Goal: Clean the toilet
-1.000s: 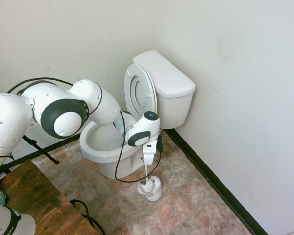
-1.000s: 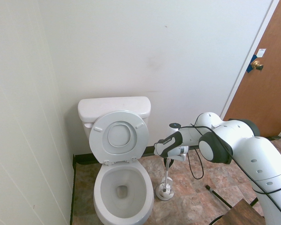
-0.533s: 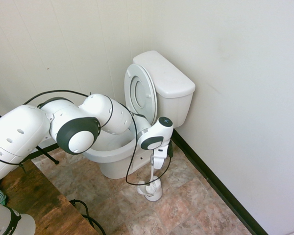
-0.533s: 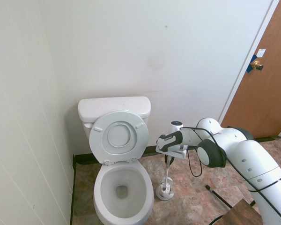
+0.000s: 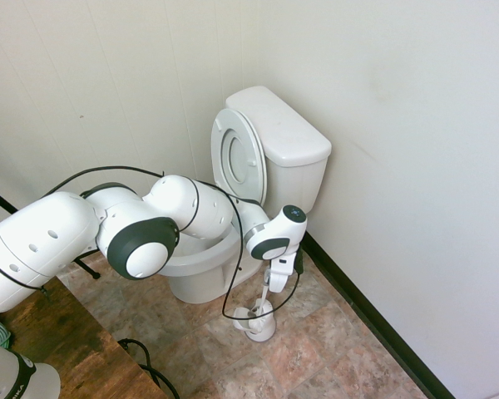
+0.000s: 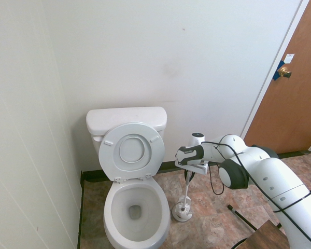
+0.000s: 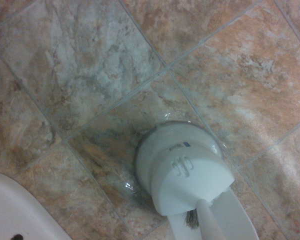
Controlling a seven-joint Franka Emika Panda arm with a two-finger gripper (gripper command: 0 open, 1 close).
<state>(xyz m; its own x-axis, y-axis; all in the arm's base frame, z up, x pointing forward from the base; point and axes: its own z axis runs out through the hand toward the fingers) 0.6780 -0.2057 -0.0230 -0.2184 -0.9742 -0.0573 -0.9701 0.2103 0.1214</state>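
Toilet [image 5: 258, 166] sits in the room corner, tank against the back wall, seat and lid both raised and leaning on the tank, bowl open.

First exterior view: arm reaches in from the left across the bowl's front, so most of the bowl is hidden there. Pincer [image 5: 274, 287] points straight down, together on the slim handle of the toilet brush [image 5: 266, 301], directly above the brush holder [image 5: 256, 322] on the tile floor [image 5: 333, 349] beside the pedestal.

Second exterior view: arm enters from the right, full bowl interior [image 6: 136, 207] visible with water at the bottom. Brown door [image 6: 293, 88] with brass knob shows only here. Brush handle runs down from the pincer into the holder.

Wrist view: holder's domed top from above, bristles peeking at its edge, a sliver of the toilet base [image 7: 20, 215] in the corner.
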